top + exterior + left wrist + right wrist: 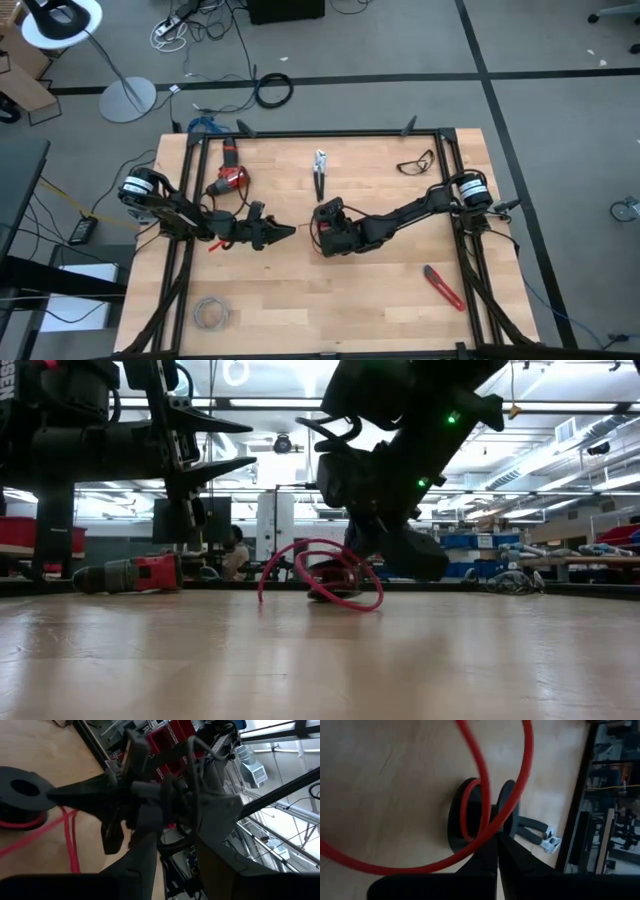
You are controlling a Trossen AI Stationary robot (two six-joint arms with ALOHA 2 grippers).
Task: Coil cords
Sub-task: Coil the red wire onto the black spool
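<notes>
The red cord [318, 572] lies in loose loops on the table's middle. Part of it is wound on a black spool [456, 822], which also shows in the left wrist view [20, 795]. My right gripper [322, 236] reaches in from the table's right, slanting down over the spool, and is shut on the cord [496, 826]. My left gripper [285, 234] hovers level just left of it, above the table, open with nothing between its fingers [225, 448]. My right gripper pinches one strand of the red cord [495, 829] between its two fingertips, coming slanting down from the table's right, with the fingers across the cord. From the pinch the cord curves off slack both ways in a wide loop [527, 765] over the spool.
On the far half lie a red drill [230, 180], pliers [320, 175] and safety glasses [415, 162]. A red-handled cutter [443, 287] lies near right and a pale grey wire coil [211, 313] near left. A black frame [330, 133] edges the table.
</notes>
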